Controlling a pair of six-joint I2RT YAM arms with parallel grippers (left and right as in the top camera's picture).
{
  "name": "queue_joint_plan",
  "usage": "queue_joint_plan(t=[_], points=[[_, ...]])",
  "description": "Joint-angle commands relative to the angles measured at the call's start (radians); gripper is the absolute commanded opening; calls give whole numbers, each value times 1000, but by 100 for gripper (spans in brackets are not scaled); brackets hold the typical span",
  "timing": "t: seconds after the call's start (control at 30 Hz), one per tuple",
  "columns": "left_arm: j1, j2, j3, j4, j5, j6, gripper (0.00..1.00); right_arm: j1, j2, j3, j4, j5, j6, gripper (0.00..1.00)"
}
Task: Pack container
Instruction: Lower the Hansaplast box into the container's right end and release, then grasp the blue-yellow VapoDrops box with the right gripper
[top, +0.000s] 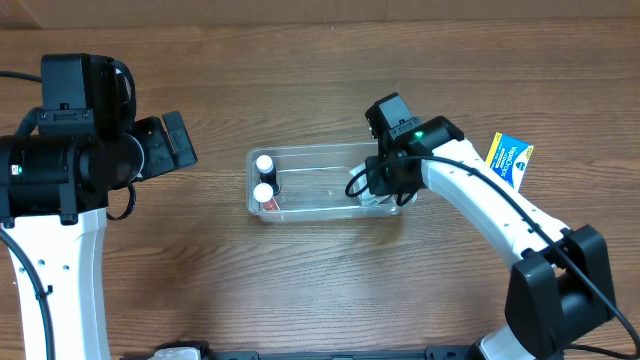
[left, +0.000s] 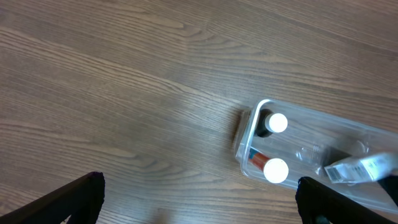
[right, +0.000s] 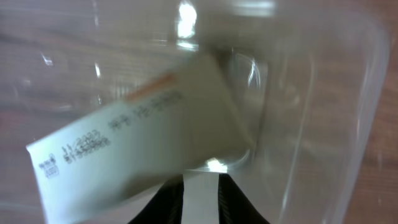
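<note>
The left arm stands upright at the left edge, its wrist bent inward and its pincer (top: 168, 143) pointed mostly down in the air. Its fingers (left: 74, 199) are spread wide with nothing between them. The right arm reaches from the near right corner in a long white arc, wrist tipped down. The right pincer (top: 372, 190) points downward, its dark fingers (right: 239, 202) slightly apart and empty by a white box (right: 137, 149).
</note>
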Motion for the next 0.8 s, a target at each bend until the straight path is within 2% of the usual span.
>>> queue_joint_plan(t=[0.0, 0.37, 0.53, 0.6, 0.63, 0.67, 0.73, 0.77], points=[[6, 7, 4, 2, 5, 19, 100, -1, 0, 4, 56, 58, 7, 23], [6, 7, 4, 2, 4, 19, 100, -1, -5, 5, -1, 80, 8, 24], [6, 7, 4, 2, 4, 19, 100, -6, -131, 53, -56, 89, 8, 27], [6, 7, 4, 2, 5, 19, 100, -31, -213, 95, -92, 127, 8, 52], [6, 7, 4, 2, 5, 19, 100, -59, -248, 111, -103, 142, 8, 76], [6, 7, 4, 2, 4, 19, 100, -92, -271, 121, -110, 144, 8, 88], [6, 7, 4, 2, 4, 19, 100, -216, -297, 126, -113, 139, 8, 100], [6, 7, 4, 2, 5, 19, 100, -293, -291, 125, -113, 130, 8, 100]])
